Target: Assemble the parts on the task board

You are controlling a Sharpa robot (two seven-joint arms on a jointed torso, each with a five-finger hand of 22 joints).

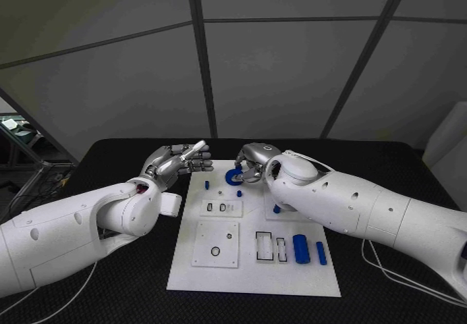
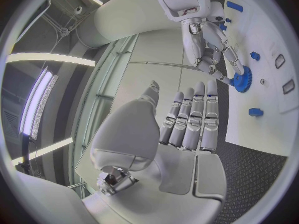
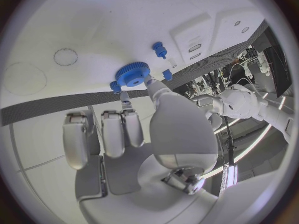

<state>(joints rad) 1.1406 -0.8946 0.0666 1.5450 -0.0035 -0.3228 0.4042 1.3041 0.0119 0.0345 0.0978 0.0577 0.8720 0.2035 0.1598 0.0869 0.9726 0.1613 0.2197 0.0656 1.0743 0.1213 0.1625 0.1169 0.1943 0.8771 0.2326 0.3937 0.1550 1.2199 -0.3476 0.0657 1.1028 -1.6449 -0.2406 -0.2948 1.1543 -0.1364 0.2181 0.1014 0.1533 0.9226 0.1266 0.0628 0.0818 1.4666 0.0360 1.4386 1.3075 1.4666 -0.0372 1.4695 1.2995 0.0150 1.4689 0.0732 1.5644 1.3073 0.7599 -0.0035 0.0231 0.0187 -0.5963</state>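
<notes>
Assembly incomplete: right hand fingers clamp blue gear over task board, left hand fingers apart, blue pegs unplaced.

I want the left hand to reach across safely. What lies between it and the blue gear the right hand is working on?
In the head view, only bare task board and one small blue peg lie between the left hand and the blue gear at the right hand.
</notes>
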